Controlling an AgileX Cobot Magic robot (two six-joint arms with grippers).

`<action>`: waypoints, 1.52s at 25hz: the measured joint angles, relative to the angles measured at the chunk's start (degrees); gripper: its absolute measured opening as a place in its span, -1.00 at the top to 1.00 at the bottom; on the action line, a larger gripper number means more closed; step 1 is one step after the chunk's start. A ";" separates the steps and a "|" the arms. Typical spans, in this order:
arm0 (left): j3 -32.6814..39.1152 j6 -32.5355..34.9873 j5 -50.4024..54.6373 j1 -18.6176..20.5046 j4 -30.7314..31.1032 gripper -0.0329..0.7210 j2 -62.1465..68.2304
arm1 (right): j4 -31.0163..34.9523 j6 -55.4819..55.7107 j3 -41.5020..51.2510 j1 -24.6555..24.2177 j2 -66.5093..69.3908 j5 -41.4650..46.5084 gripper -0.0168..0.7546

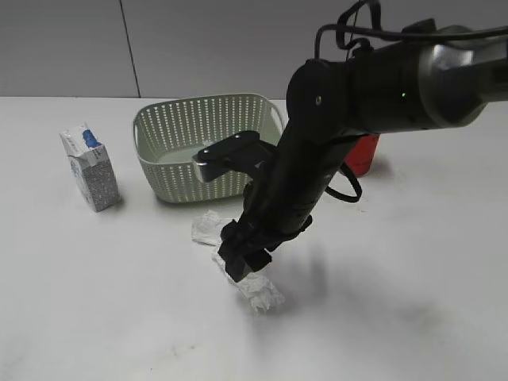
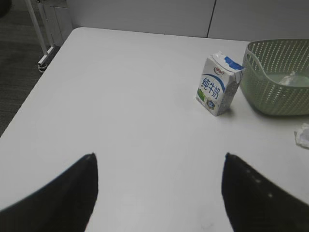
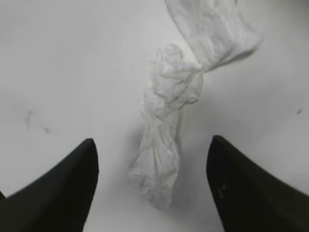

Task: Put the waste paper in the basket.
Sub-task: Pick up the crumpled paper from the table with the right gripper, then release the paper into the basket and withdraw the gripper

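Note:
The sage-green basket [image 1: 184,127] stands at the back of the table; it also shows in the left wrist view [image 2: 270,92]. A long twisted waste paper scrap [image 3: 166,130] lies on the table between the open fingers of my right gripper [image 3: 152,140], untouched. In the exterior view my right gripper [image 1: 242,266] hangs low over this scrap [image 1: 262,292], in front of the basket. A second scrap [image 1: 208,228] lies just left of the gripper, also seen in the left wrist view [image 2: 303,134]. A pale scrap [image 2: 289,78] lies inside the basket. My left gripper [image 2: 159,159] is open and empty over bare table.
A white-and-blue milk carton [image 1: 91,167] stands left of the basket, also in the left wrist view [image 2: 217,84]. A red object [image 1: 363,152] sits behind my right arm, right of the basket. The table's left edge [image 2: 34,96] is near my left gripper.

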 joint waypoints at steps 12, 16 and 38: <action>0.00 0.06 0.00 0.00 0.00 -0.65 0.00 | -5.32 0.80 0.06 2.31 6.67 0.06 -0.34; 0.00 0.04 0.00 0.00 0.00 -0.65 0.00 | -8.75 2.51 0.06 2.83 6.67 1.09 0.19; 0.00 0.00 0.00 0.00 0.00 -0.65 0.00 | -19.08 7.16 -19.09 1.98 -1.94 -32.77 0.97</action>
